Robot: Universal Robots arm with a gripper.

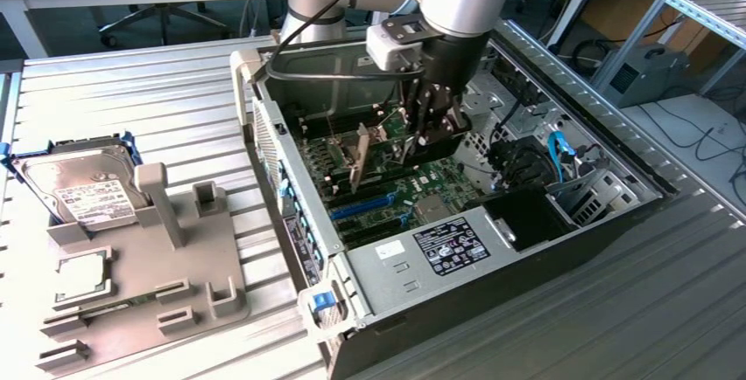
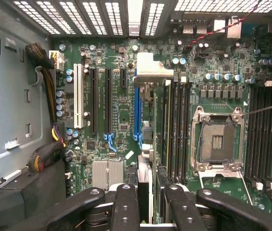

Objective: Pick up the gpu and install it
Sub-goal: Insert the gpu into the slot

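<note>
The gpu (image 2: 145,96) shows edge-on in the wrist view, running from between my fingers out to its silver bracket (image 2: 150,67) near the case's vented rear. It stands upright right beside the blue slot (image 2: 137,115) on the motherboard; I cannot tell whether it is seated. My gripper (image 2: 148,209) is shut on the card's near end, one black finger (image 2: 126,207) on each side. In the exterior view the gripper (image 1: 429,135) reaches down into the open computer case (image 1: 279,162), with the gpu (image 1: 363,160) upright over the board.
Memory sticks (image 2: 176,125) and the open processor socket (image 2: 217,142) lie close beside the card. A cable bundle (image 2: 49,96) hangs by the case wall. A power supply (image 1: 449,245) fills the case's near end. Outside, a grey holder (image 1: 152,293) carries a hard drive (image 1: 82,188).
</note>
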